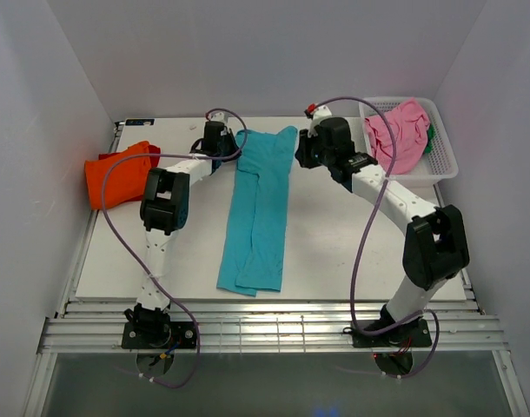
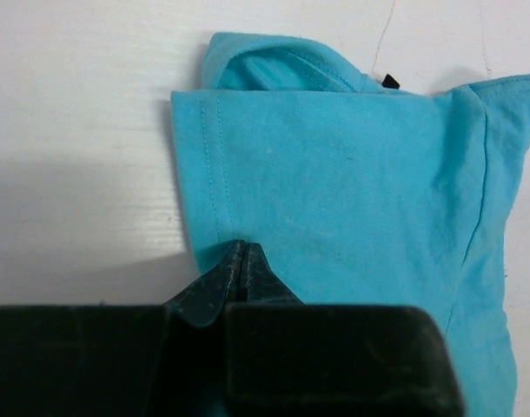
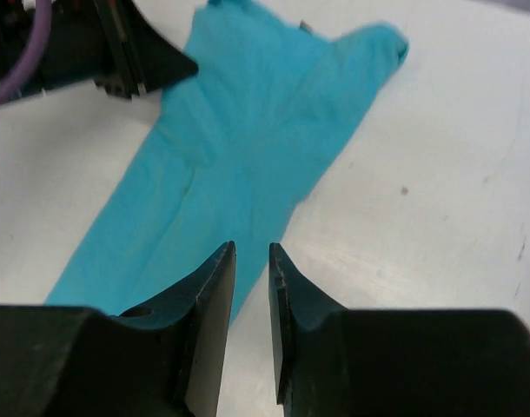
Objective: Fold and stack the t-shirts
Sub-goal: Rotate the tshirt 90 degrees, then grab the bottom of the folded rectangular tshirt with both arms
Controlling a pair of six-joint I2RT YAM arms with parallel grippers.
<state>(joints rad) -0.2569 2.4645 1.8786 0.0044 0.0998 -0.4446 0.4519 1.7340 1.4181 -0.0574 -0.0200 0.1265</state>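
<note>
- Holding a crumpled pink shirt with a bit of green cloth at its right side, the white basket sits at the far right corner of the surface in the top view.
- Same view: the teal shirt lies flat mid-surface, folded lengthwise into a long narrow strip running far to near. The orange shirt lies bunched at the far left edge, well apart from it.
- Left wrist view: the left gripper has its jaws pressed together, tips at the teal shirt's edge beside a stitched sleeve hem. Whether cloth is pinched I cannot tell. The collar shows at the far end.
- Right wrist view: the right gripper has its jaws slightly apart with nothing between them, over the teal shirt's edge. The cloth lies smooth with a few soft creases.
</note>
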